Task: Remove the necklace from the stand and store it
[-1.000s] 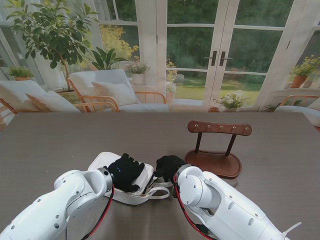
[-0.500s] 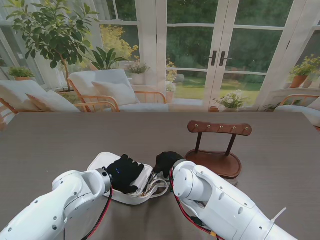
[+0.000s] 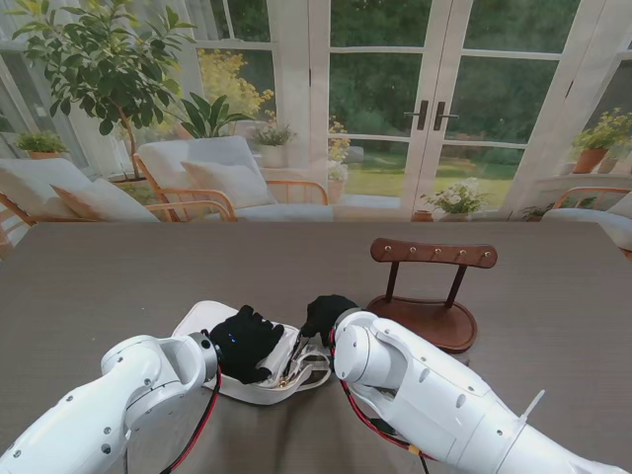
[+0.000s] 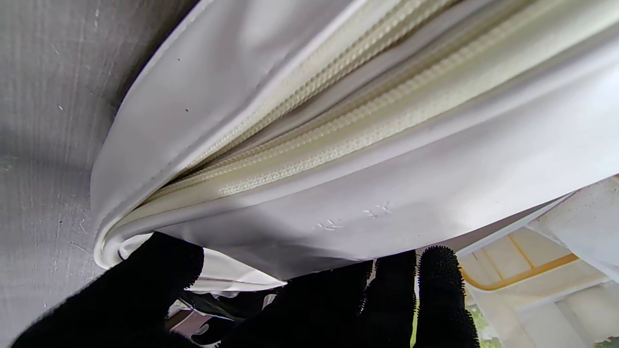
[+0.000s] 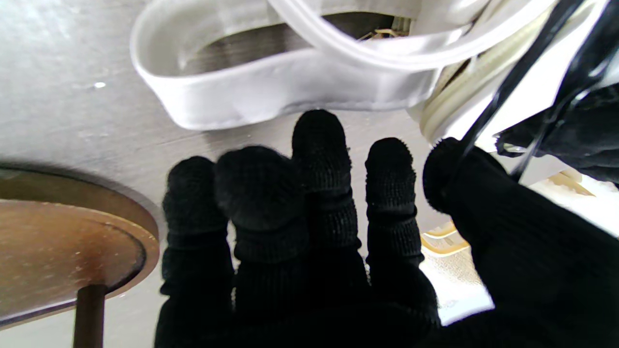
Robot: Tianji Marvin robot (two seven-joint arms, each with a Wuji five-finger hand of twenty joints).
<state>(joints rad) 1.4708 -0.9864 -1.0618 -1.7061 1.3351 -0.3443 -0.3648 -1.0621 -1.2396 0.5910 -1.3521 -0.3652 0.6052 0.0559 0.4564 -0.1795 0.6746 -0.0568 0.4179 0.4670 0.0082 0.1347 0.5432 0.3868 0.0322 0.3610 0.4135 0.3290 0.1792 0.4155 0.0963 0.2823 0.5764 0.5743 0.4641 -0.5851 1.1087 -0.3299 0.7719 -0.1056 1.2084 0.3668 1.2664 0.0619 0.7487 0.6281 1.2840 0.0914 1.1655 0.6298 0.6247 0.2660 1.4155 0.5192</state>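
Pouch (image 3: pixel 212 326): white, zippered, your 7 o'clock from the wooden stand (image 3: pixel 427 294).
Necklace: gold glint inside the mouth, barely visible.
Left hand (image 3: pixel 244 341): fingers rest on the pouch.
Right hand (image 3: pixel 326 314): mostly closed, likely on something, at the strap (image 5: pixel 271 92).

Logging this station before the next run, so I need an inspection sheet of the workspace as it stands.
Surface: dark wood-grain table, bare apart from the job's things.
Job's things: wooden necklace stand upright, pegs bare; white zip pouch lying near me, zip open; necklace not clearly made out.
Clutter: nothing seen.
Robot hands: left robot hand gloved, resting on the pouch, pressing its flap; right robot hand gloved, at the pouch's strap loop, its grasp unclear.
Cables: red and black wires along both forearms.
Surroundings: glass doors, armchairs, potted plants.
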